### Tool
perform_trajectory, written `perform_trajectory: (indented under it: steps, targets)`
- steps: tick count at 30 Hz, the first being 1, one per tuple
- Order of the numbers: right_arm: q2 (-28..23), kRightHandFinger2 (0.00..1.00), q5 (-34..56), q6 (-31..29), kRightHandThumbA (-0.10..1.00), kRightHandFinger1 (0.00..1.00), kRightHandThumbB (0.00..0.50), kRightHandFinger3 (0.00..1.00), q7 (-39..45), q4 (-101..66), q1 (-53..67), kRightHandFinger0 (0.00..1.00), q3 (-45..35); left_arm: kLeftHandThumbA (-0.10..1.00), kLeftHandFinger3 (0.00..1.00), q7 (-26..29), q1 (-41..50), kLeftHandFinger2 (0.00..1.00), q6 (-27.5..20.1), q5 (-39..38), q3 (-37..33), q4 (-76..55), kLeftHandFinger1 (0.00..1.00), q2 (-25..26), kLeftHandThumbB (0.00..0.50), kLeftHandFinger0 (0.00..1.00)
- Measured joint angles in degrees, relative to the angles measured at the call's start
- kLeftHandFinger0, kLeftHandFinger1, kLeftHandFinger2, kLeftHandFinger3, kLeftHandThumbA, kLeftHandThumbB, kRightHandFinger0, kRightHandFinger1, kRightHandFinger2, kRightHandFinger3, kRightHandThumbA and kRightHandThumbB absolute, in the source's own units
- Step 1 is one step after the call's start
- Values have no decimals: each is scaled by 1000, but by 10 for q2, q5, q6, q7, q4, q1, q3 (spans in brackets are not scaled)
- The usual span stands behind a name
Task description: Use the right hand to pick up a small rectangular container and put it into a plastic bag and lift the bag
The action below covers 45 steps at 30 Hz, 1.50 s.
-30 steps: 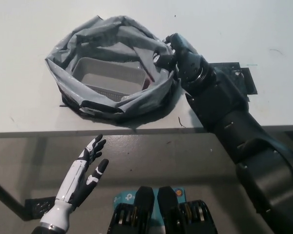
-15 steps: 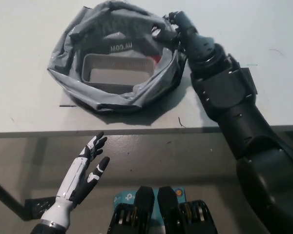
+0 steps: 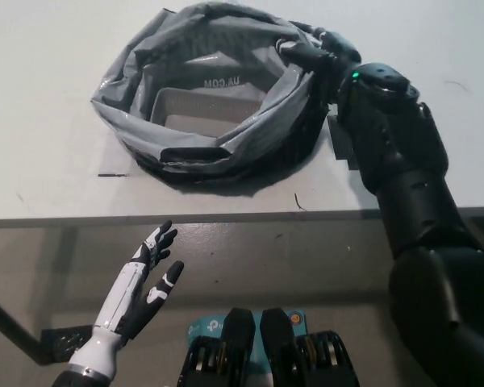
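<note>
The right hand (image 3: pixel 316 50) is clamped on the right rim of the bag (image 3: pixel 218 72), which sits on the table (image 3: pixel 48 97). The container (image 3: pixel 195 106) lies inside the bag. The left hand (image 3: pixel 141 282) rests below the table edge, fingers apart.

White lettering shows on the inner wall of the grey plastic bag (image 3: pixel 202 89) that my right hand (image 3: pixel 319 50) grips; it looks mirrored and I make out only ".COM". A logo on a blue label (image 3: pixel 218 326) below is too small to read.
</note>
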Motion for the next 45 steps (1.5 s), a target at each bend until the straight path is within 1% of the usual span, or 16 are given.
perform_trajectory:
  steps: [6,11,13,14,17,23,24,27,29,31,35,37,39,41,43,45]
  targets:
    - [0,697,62,10,506,304,0,863,-4,-1,-5,0,-77,831,1000,0,0,1000,0,0,0,5,1000,0,260,1000]
    - [0,778,108,17,491,353,0,946,-12,-5,-21,0,-110,804,1000,0,0,1000,1,0,0,6,1000,0,252,996]
    - [0,738,127,19,480,322,0,873,-16,-14,-28,0,-116,790,1000,0,0,1000,1,0,-1,7,1000,0,248,997]
    - [0,739,137,20,486,317,0,886,-20,-21,-33,0,-118,777,1000,0,0,1000,1,0,0,7,1000,0,241,998]
    - [0,765,163,24,508,333,0,958,-29,-46,-45,0,-118,771,1000,0,0,1000,1,0,-1,7,1000,0,239,998]
    - [1,782,223,29,546,370,0,950,-60,-125,-80,0,-112,755,1000,0,0,1000,2,0,-1,7,1000,0,229,995]
    - [1,818,231,30,465,397,0,1000,-64,-136,-84,0,-110,752,1000,0,0,1000,3,0,-1,7,1000,0,228,995]
    - [1,840,258,31,376,418,0,1000,-76,-168,-97,0,-104,740,1000,0,0,1000,3,0,-1,7,1000,0,221,992]
    - [1,814,272,32,504,425,0,1000,-83,-186,-104,0,-102,728,1000,0,0,1000,3,0,-1,7,1000,0,222,990]
    - [1,796,287,32,532,426,0,1000,-91,-205,-115,0,-98,726,1000,0,0,1000,3,0,-1,7,1000,0,222,987]
    - [1,767,317,33,457,392,0,942,-105,-235,-140,0,-90,722,1000,0,0,1000,3,0,-1,7,1000,0,220,974]
    - [2,808,332,33,397,447,0,1000,-111,-248,-156,0,-85,720,1000,0,0,1000,4,0,-1,7,1000,0,218,973]
    - [5,785,342,33,371,455,0,989,-116,-258,-165,0,-79,708,1000,0,-1,1000,4,1,-2,6,1000,1,215,977]
    - [23,684,361,32,322,365,0,956,-121,-265,-179,0,-64,692,1000,-1,-2,1000,4,4,-3,-1,1000,5,211,995]
    - [36,677,369,32,279,296,0,938,-121,-262,-183,0,-56,689,1000,-2,-6,1000,4,6,-4,-4,1000,6,203,995]
    - [53,677,369,29,279,296,0,938,-120,-212,-180,0,-53,689,1000,-3,-14,1000,4,8,-7,-4,1000,6,203,995]
